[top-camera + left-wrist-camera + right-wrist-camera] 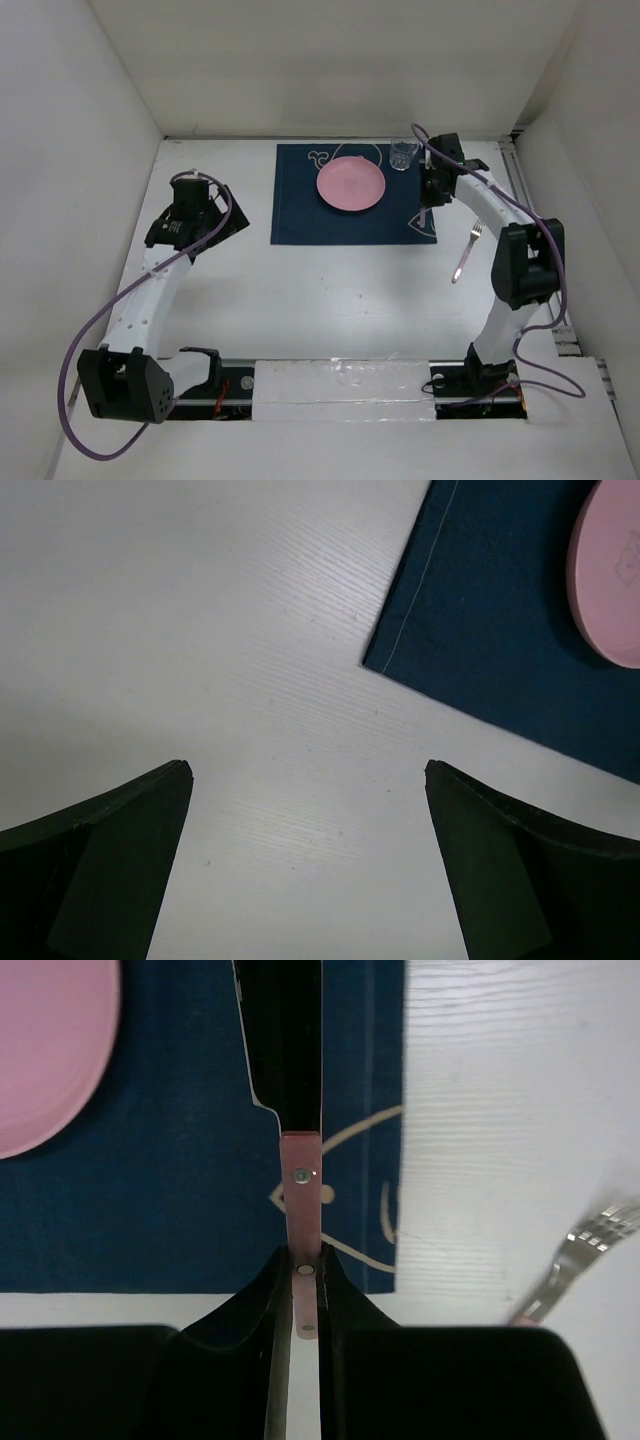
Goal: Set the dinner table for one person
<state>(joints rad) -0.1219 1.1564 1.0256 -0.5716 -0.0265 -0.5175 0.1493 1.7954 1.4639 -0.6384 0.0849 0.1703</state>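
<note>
At the near edge, the two arm bases are sitting bolted to the white worktop, which is filling the whole floor of the white-walled enclosure and carrying everything else. A little farther in on the right, a metal fork is lying on bare worktop, just off the right edge of the placemat. On the left, the left gripper is hovering over bare worktop with its fingers spread wide and nothing between them, beside the placemat's left edge. On the right, the right gripper is pinching the pink riveted handle of a knife, whose dark blade is reaching over the right part of the navy placemat, between the pink plate and the cloth's right edge; whether the knife is touching the cloth I cannot tell. The plate is resting near the middle of the placemat. Farthest back, a clear glass is standing upright at the placemat's far right corner.
</note>
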